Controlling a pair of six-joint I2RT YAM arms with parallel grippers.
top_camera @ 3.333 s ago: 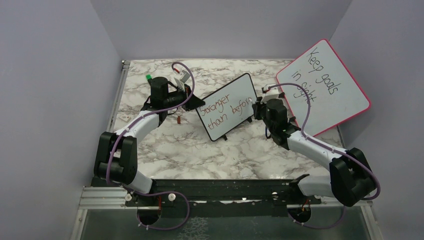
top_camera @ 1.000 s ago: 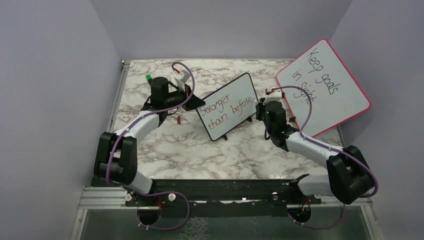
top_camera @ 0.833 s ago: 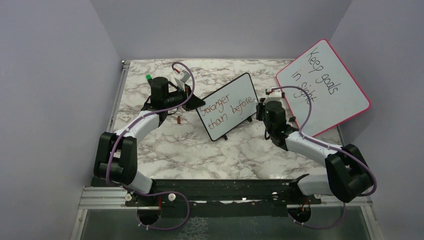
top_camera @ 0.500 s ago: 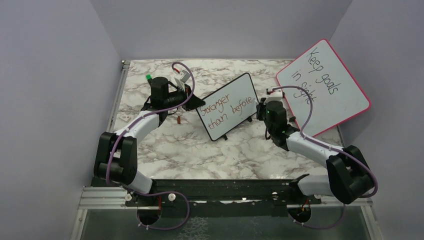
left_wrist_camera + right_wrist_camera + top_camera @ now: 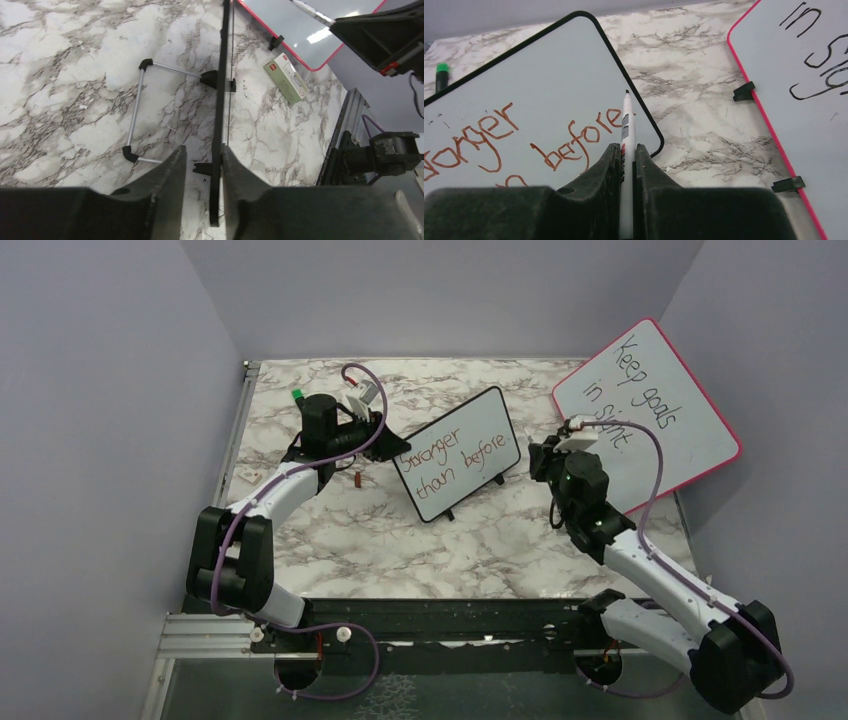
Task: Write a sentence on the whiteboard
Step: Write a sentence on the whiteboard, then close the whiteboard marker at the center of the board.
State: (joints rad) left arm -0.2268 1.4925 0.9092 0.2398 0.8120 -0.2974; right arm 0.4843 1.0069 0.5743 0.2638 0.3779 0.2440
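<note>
**Board let go on one side, pen held off the other**

The whiteboard (image 5: 455, 455) stands tilted at mid-bench (image 5: 330, 540). The left tool (image 5: 375, 435) is at its left end. The right tool (image 5: 543, 455) sits just off its right end, with bare bench between them.

The left wrist view shows the left tool (image 5: 202, 155) opening around the board's black frame (image 5: 222, 100), seen edge-on. Only this view shows the wire stand (image 5: 137, 107) behind the board and a small greenish box (image 5: 290, 77) whose label is too small to read.

The right wrist view shows the right tool (image 5: 626, 150) clamped on a white pen (image 5: 626, 120). The pen's tip lines up with the frame beside the last "e". Whether the tip touches the frame cannot be told.

The sentence (image 5: 455, 458) reads "Stronger than before" in reddish-brown. The pink-framed board (image 5: 650, 405) leaning at the right reads "Keep goals in sight" in black.
</note>
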